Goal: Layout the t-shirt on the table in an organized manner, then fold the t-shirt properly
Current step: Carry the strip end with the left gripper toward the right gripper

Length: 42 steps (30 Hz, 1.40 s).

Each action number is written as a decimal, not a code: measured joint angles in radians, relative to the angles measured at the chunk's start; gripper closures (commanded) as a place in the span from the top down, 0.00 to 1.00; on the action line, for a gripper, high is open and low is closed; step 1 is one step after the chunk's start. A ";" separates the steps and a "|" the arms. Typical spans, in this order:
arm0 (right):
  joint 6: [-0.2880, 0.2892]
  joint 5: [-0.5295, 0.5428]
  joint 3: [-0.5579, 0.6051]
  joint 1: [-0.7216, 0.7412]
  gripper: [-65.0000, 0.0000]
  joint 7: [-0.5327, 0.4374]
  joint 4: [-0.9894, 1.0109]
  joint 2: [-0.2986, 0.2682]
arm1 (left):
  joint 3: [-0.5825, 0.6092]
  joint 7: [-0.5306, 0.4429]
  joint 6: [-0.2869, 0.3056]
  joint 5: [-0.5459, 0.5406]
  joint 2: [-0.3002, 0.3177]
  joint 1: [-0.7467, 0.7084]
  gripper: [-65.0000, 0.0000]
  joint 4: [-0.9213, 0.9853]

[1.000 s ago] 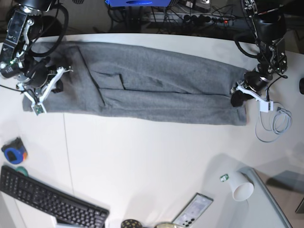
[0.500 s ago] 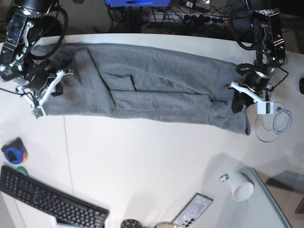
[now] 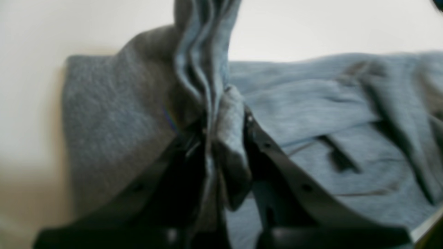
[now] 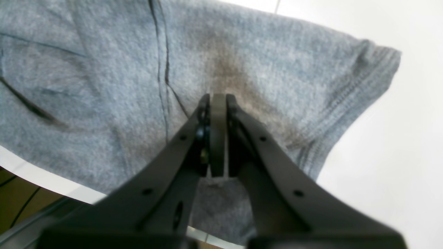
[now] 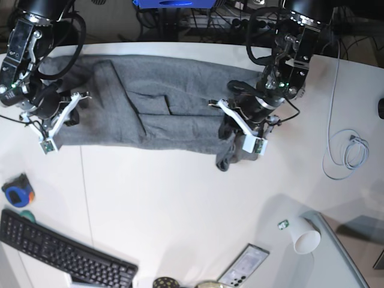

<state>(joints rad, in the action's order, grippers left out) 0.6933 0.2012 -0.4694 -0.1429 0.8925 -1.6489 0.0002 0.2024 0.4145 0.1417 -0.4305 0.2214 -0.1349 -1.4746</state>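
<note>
So your left hand [image 5: 231, 129] is clamped on the t-shirt [image 5: 174, 99]'s bunched end, lifted over the desk [image 5: 180, 198] for the fold, while your right hand [image 5: 60, 120] stays pinched on the other end as an anchor

We see open surface [image 5: 180, 198] across the middle of the frame; a keyboard [image 5: 63, 255] blocks the lower left, a cup [image 5: 303, 235] and cable [image 5: 348, 153] crowd the right.

SITE: office/lab desk | EVIDENCE: keyboard [image 5: 63, 255], phone [image 5: 243, 266], paper cup [image 5: 305, 237], cable [image 5: 348, 150], power strip [image 5: 234, 23] behind table [image 5: 180, 198]
</note>
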 measured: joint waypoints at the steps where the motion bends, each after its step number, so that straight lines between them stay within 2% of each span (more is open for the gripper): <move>1: 0.000 0.000 0.000 0.000 0.02 0.000 0.000 0.000 | 0.027 0.000 -0.006 -0.001 -0.001 0.011 0.00 0.010; 8: 0.000 0.000 0.000 0.000 0.02 0.000 0.000 0.000 | 0.123 0.008 -0.011 0.003 -0.050 0.052 0.00 0.044; 13: 0.000 0.000 0.000 0.000 0.02 0.000 0.000 0.000 | 0.187 0.009 -0.012 0.003 -0.049 0.064 0.00 0.046; 15: 0.000 0.000 0.000 0.001 0.02 0.000 0.000 0.000 | 0.200 0.009 -0.055 0.003 -0.049 0.066 0.00 0.046; 18: 0.000 0.000 0.000 0.005 0.02 0.000 0.000 -0.001 | 0.245 0.045 -0.087 0.003 -0.046 0.080 0.00 0.045; 25: 0.000 0.000 0.000 0.006 0.02 0.000 0.000 -0.001 | 0.327 0.040 -0.090 -0.004 -0.047 0.108 0.00 0.045; 29: 0.000 -0.001 0.000 0.006 0.02 0.000 0.000 -0.001 | 0.339 0.049 -0.090 -0.004 -0.052 0.113 0.00 0.029; 32: 0.000 0.000 0.000 0.006 0.02 0.000 0.000 -0.003 | 0.336 0.108 -0.090 -0.002 -0.052 0.113 0.00 -0.016; 42: 0.000 -0.002 0.000 0.029 0.02 0.000 0.037 -0.003 | 0.338 0.111 -0.090 -0.001 -0.055 0.116 0.00 0.029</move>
<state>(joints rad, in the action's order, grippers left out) 0.6933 0.1993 -0.4694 -0.1143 0.8928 -1.6123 -0.0025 0.5404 0.5251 0.0521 -0.4313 0.1669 -0.0193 -1.4456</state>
